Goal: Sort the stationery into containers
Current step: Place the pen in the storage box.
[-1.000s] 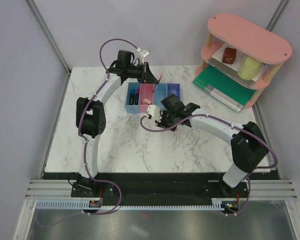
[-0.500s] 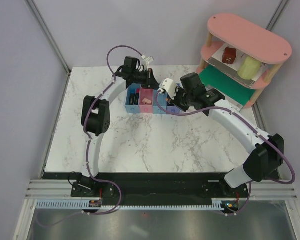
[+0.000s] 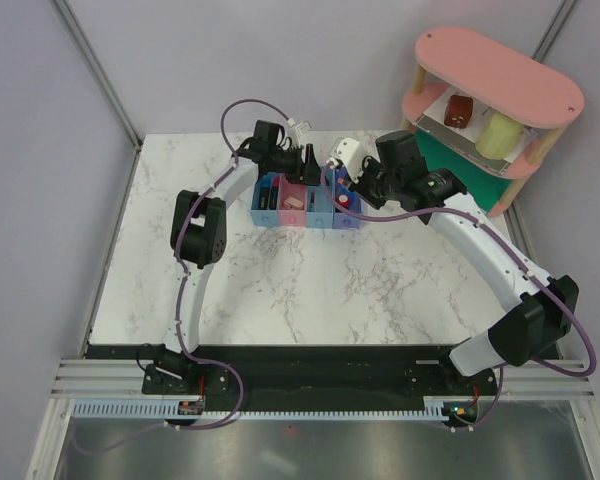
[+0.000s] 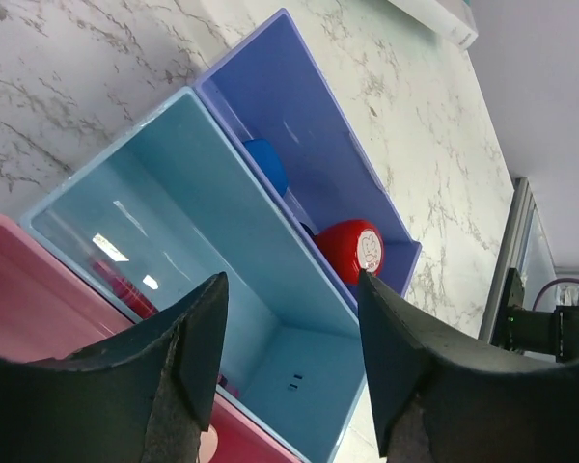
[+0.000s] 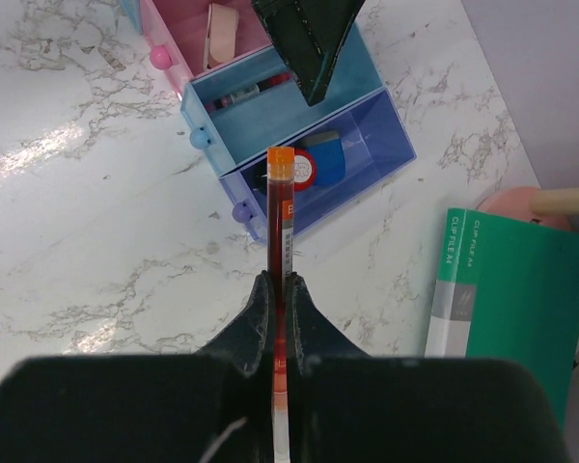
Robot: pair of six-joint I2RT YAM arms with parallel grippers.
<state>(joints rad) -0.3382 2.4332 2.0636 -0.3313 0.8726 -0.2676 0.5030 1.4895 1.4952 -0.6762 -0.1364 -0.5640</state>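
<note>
Left tool [image 4: 289, 289] wide over teal bin [image 4: 174, 193]; right tool [image 5: 278, 280] tight on red pen [image 5: 279, 212] by violet bin [image 5: 359, 177] rim

The left arm [image 3: 195, 230] rises from its base, bends at the elbow and reaches forward and right. The left pincer [image 4: 289, 362] points right and slightly down with its jaws parted and nothing between them. The right arm [image 3: 490, 255] stretches forward in a long arc bending left. The right pincer [image 5: 277, 287] is pinched tight on a pen [image 5: 280, 217], which juts straight out past the fingertips.
</note>
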